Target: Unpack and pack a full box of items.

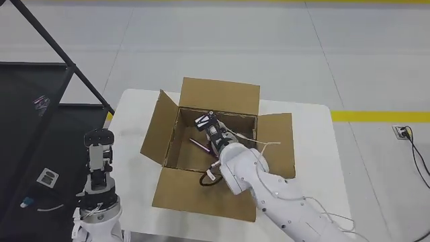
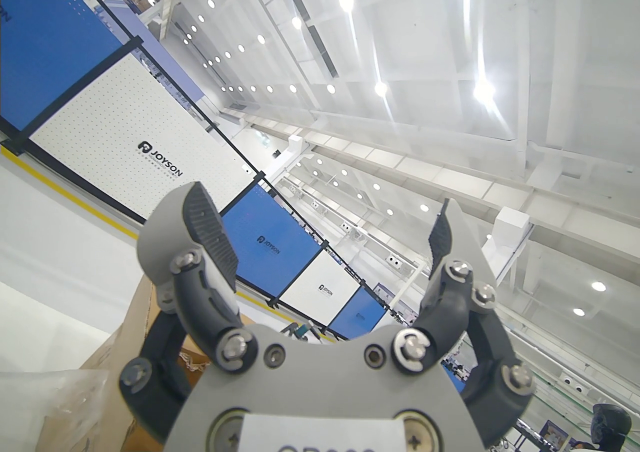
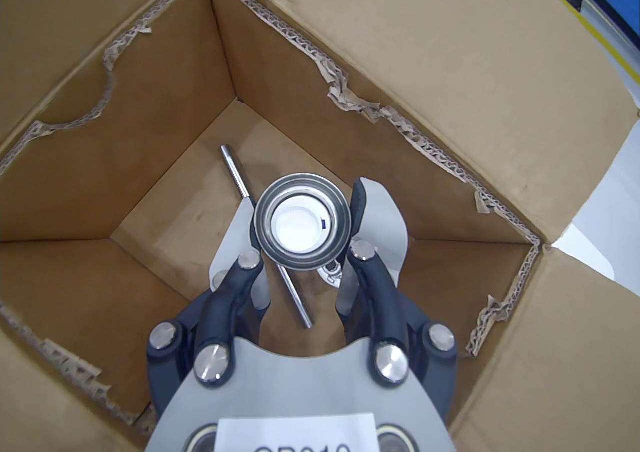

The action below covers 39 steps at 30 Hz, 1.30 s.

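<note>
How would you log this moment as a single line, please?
right gripper: shut on can inside box | left gripper: open, empty, pointing upward | metal rod: lying on box floor

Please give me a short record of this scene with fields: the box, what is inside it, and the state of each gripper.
box: cardboard box, all flaps open, standing on the white table
on the box floor: metal rod, lying flat
right gripper: down inside the box, shut on a can with a metal rim and a white cap; the can is over the rod
left gripper: open, empty, apart from the box, pointing up toward the ceiling
</note>
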Tool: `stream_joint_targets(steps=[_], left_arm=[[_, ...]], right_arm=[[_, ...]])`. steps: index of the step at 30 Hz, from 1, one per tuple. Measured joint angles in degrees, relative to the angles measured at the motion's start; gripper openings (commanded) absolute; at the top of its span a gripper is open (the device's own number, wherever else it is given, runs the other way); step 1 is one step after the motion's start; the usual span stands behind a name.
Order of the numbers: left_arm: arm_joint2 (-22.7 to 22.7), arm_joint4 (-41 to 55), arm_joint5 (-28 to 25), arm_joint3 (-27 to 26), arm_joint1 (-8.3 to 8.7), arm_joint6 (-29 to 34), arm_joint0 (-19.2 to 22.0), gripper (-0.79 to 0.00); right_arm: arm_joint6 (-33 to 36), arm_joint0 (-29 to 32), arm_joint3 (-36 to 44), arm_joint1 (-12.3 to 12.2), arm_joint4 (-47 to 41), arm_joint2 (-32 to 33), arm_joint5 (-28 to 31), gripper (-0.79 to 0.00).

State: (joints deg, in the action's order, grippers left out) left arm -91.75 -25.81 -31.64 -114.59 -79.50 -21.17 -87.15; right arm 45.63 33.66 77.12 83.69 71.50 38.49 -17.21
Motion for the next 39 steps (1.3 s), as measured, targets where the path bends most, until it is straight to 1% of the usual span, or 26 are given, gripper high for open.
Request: stream_joint_targets(steps=[4,11,14,18,20,21,23,27,30,33,35,36,37,38,39], left_arm=[[-0.1,0.27,0.13,-0.06,-0.01,0.37,-0.13,0.0],[0.93,0.6,0.39,0.68,-0.08,1.75,0.39,0.0],[1.87,0.69,0.66,1.43,-0.11,2.86,1.09,0.0],[3.37,0.94,0.89,2.65,-0.17,4.46,3.12,0.0],[3.77,1.38,0.82,3.28,-0.17,5.19,4.14,0.0],[3.93,1.63,0.96,3.78,-0.16,5.83,4.79,0.0],[4.02,2.08,1.45,4.63,-0.12,6.9,5.71,0.0],[3.59,2.98,2.23,6.03,-0.03,8.39,6.99,0.0],[3.24,3.34,2.55,6.16,-0.01,8.32,6.95,0.0],[2.86,3.33,2.79,5.81,0.0,7.91,6.28,0.0],[2.61,3.26,2.95,5.54,0.0,7.56,5.87,0.0],[2.56,3.23,2.99,5.47,0.0,7.48,5.78,0.0],[2.55,3.23,2.99,5.47,0.0,7.47,5.77,0.0],[2.55,3.23,2.99,5.47,0.0,7.47,5.78,0.0],[2.56,3.23,2.99,5.47,0.0,7.48,5.79,0.0]], right_arm=[[-0.96,-1.01,-3.17,1.1,-3.37,0.22,2.19,-0.785],[-0.72,-1.13,-3.42,1.16,-3.74,0.6,2.3,-0.785],[-0.72,-1.13,-3.42,1.16,-3.74,0.6,2.3,-0.785],[-1.1,-0.79,-3.61,1.15,-4.01,0.87,2.23,-0.785],[-3.96,0.76,-4.27,1.09,-5.28,1.79,3.12,-0.785],[-6.76,1.52,-5.3,1.11,-6.2,2.4,4.63,-0.785],[-10.22,1.76,-7.55,1.41,-7.2,2.8,5.64,-0.785],[-14.59,-0.18,-13.98,3.19,-9.13,1.59,6.03,-0.785],[-15.36,-2.5,-19.21,5.09,-9.94,-0.19,4.07,-0.785],[-15.63,-4.96,-24.09,7.08,-11.4,-1.72,3.62,-0.785],[-15.93,-6.19,-26.59,8.09,-12.4,-2.23,4.09,-0.456],[-16.14,-6.9,-28.05,8.7,-12.93,-2.49,4.39,-0.397],[-16.27,-7.38,-29.04,9.11,-13.18,-2.66,4.53,-0.105],[-16.41,-7.81,-29.91,9.5,-13.37,-2.79,4.64,-0.028],[-16.61,-8.31,-30.87,9.95,-13.53,-2.92,4.78,0.0]])
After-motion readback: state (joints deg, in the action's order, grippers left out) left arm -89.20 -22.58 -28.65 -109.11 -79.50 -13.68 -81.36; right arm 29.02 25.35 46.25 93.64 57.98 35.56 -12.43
